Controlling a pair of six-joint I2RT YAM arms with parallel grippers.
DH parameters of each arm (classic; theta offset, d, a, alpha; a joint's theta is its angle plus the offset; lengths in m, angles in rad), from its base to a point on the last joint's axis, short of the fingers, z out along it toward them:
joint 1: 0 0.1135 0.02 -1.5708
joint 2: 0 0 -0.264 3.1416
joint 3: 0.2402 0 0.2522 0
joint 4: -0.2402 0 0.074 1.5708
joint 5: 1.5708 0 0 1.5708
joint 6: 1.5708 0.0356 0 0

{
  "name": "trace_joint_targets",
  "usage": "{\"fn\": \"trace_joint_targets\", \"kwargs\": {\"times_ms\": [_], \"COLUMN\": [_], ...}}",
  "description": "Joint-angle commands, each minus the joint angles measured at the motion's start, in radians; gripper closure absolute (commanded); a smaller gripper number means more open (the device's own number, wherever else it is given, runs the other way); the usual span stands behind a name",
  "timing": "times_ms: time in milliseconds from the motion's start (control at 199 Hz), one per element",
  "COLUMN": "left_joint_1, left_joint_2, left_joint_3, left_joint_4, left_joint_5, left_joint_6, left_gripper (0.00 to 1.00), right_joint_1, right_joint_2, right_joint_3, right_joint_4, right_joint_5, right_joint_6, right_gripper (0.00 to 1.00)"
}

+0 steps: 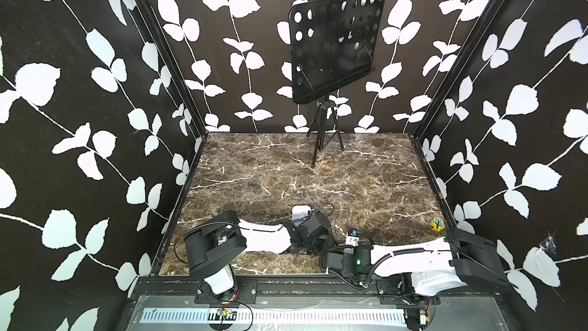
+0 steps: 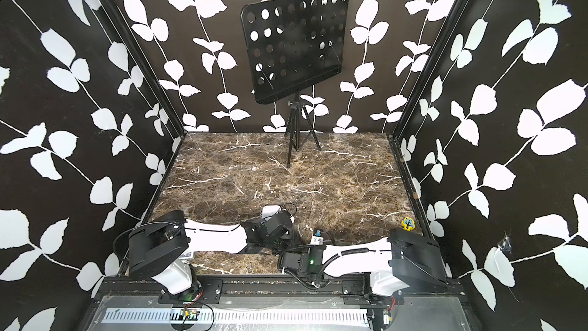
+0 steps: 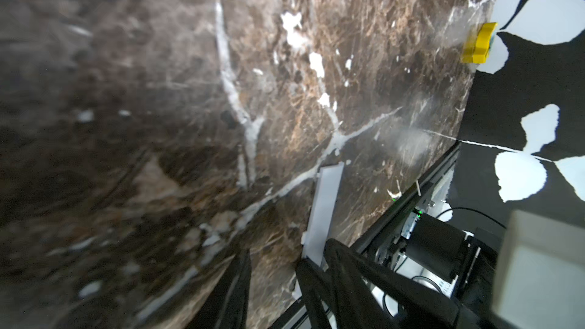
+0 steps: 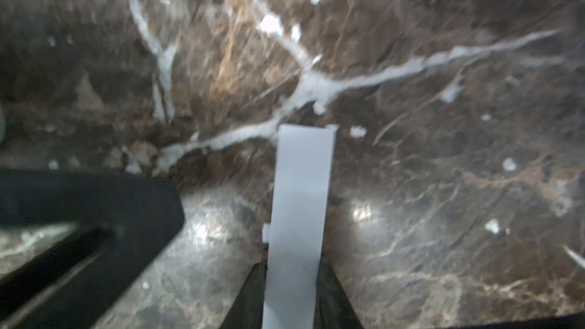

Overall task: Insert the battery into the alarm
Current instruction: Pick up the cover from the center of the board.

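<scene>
Black walls printed with white leaves are enclosing a brown marble tabletop (image 1: 318, 179), and a perforated black music stand (image 1: 337, 46) is standing at its far edge. The left arm (image 1: 264, 237) and the right arm (image 1: 407, 256) are lying low across the front, their wrists crowding together at the centre. In both top views the alarm (image 1: 299, 211) is showing as a white corner just beyond the left wrist and partly hidden by it. Whether it is resting on the tabletop or being carried cannot be told. The left claw (image 1: 313, 224) is sitting among the black wrist housings, and its jaws cannot be read as open or closed. In the right wrist view a white strip (image 4: 300, 185) with small tabs, probably the compartment cover, is projecting from between the dark fingers (image 4: 335, 299) of the right claw (image 4: 292, 286). Blur is leaving it unclear whether the strip is being clamped or merely flanked. A yellow token (image 1: 437, 223) is sitting well apart, near the right wall. No battery is showing with any certainty. By this evidence the cover-off step is in hand. The next move is calling for parking the strip, fetching the battery and matching its polarity to the bay.
</scene>
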Motion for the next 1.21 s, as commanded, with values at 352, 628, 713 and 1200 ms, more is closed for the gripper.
{"fn": "trace_joint_targets", "kwargs": {"times_ms": [352,628,713,1200], "left_joint_1": [0.01,0.018,0.018,0.019], "left_joint_2": [-0.009,-0.035,-0.037,-0.039], "left_joint_3": [0.011,0.007,0.009,-0.002], "left_joint_4": [-0.031,-0.051,-0.057,-0.059], "left_joint_5": [-0.011,-0.029,-0.029,-0.027], "left_joint_6": [0.006,0.013,0.017,0.019], "left_gripper": [0.57,0.57,0.57,0.57], "right_joint_1": [0.134,0.135,0.135,0.134], "right_joint_2": [0.011,0.036,0.047,0.063], "right_joint_3": [0.021,0.088,0.099,0.007], "right_joint_4": [-0.12,-0.18,-0.175,-0.099], "right_joint_5": [-0.064,-0.049,-0.054,-0.092], "right_joint_6": [0.031,-0.017,-0.025,0.054], "right_gripper": [0.71,0.61,0.62,0.65]}}
